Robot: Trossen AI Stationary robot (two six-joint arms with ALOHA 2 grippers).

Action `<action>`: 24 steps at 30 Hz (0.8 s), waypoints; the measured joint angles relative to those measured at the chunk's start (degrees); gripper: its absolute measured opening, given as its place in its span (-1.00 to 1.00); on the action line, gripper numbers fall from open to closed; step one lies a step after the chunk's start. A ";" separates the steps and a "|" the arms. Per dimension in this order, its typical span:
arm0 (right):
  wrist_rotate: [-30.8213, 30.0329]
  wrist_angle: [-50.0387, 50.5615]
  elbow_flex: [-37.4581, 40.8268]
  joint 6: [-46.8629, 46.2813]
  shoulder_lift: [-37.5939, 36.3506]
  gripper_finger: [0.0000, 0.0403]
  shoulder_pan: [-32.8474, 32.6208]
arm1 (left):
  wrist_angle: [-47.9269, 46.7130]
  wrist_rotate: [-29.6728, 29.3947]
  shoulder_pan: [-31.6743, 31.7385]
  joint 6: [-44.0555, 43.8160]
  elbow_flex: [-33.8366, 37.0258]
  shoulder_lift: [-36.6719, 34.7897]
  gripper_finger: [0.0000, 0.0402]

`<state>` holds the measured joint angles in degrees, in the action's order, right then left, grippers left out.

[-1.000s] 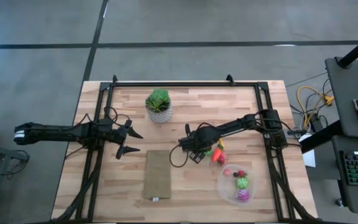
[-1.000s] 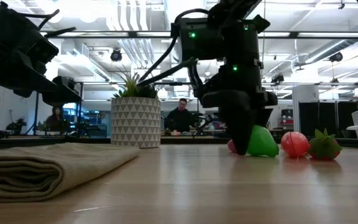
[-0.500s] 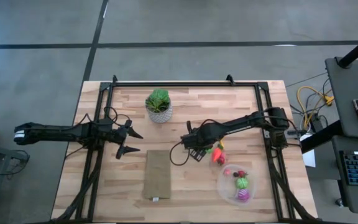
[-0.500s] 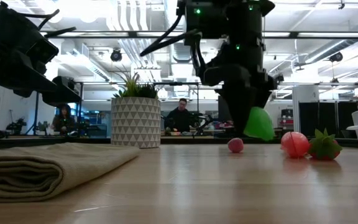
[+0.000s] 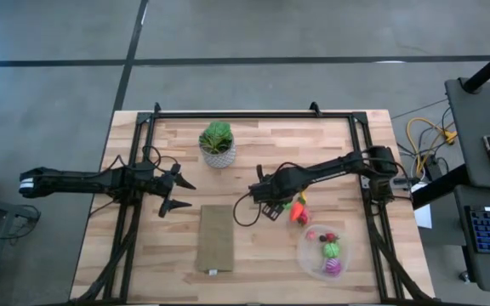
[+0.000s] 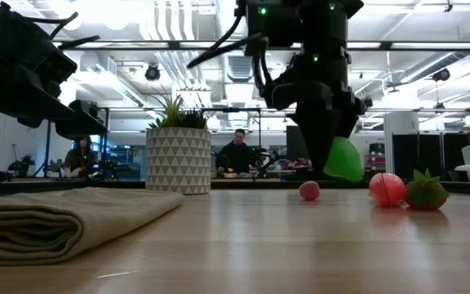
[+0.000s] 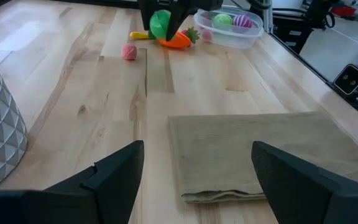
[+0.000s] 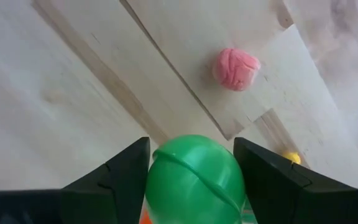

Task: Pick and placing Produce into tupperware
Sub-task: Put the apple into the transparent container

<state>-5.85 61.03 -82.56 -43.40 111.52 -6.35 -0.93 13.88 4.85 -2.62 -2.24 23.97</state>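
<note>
Right hand [image 6: 333, 163] holds green produce piece [image 6: 343, 160] above the table [image 6: 300, 237]

Both arms are dark and slender, with black cables looping along them; green indicator lights glow on the right arm's wrist. The left arm's far end is white.

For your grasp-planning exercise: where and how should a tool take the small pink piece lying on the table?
The pink piece is a small, roughly round ball lying alone on bare wood, clear of the other produce. Probably best to come straight down from above and close across its middle; its roundness favours no particular side.
</note>
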 joint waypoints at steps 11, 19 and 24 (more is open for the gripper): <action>6.78 4.28 -0.59 -6.89 -9.91 0.09 -5.02 | 0.00 -0.01 0.01 0.01 0.00 0.00 0.41; 7.98 10.74 -0.55 -24.11 -16.01 0.09 -17.48 | -0.01 -0.01 0.00 0.00 0.00 0.00 0.41; 7.30 10.44 0.62 -33.36 -14.14 0.09 -23.25 | 0.00 0.00 0.01 0.01 0.00 0.00 0.41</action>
<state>1.45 71.47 -81.94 -76.76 97.38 -29.60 -0.93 13.89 4.86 -2.61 -2.24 23.97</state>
